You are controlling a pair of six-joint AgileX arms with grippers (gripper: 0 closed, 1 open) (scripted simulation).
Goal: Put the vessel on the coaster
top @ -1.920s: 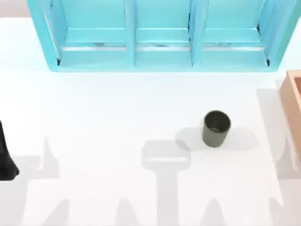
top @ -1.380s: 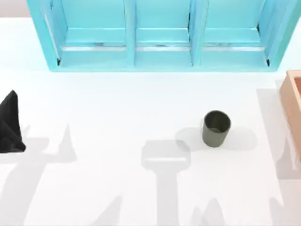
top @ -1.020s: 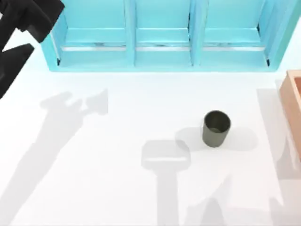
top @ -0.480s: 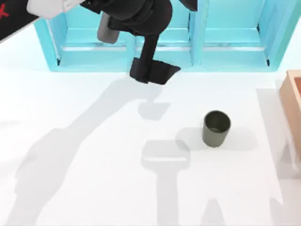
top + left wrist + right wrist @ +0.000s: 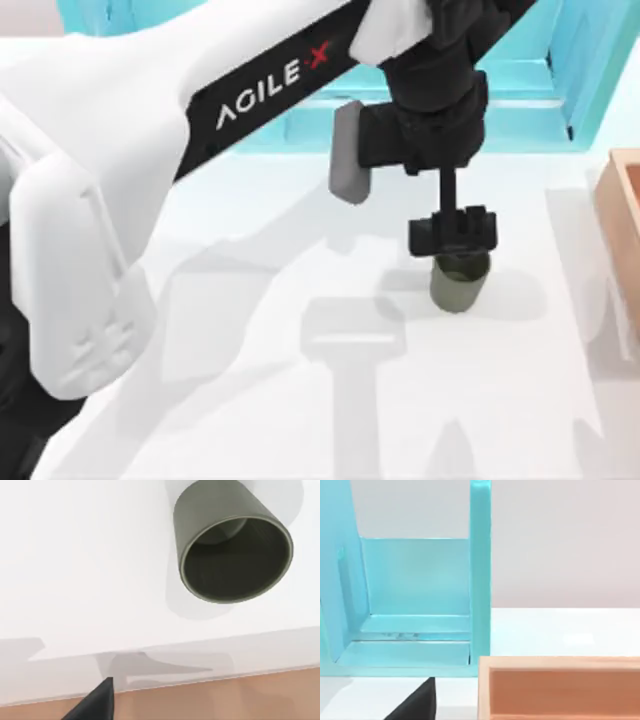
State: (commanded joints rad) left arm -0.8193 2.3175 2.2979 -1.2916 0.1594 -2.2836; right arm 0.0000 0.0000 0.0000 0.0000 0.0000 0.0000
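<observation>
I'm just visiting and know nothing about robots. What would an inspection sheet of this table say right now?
Surface: white table, shadows across it.
Job's things: dark olive-grey cup, upright, hollow in the left wrist view; coaster, nothing seen.
Clutter: nothing seen.
Grippers: left gripper directly above the cup's rim, not holding it; a dark fingertip of the right gripper, parked off the table's right side.
Cables: nothing seen.
Surroundings: turquoise shelf unit along the far edge; wooden box at the right edge.

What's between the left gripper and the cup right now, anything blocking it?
Nothing visible. The left gripper hangs right at the far rim of the upright cup, with bare white table around the cup.
</observation>
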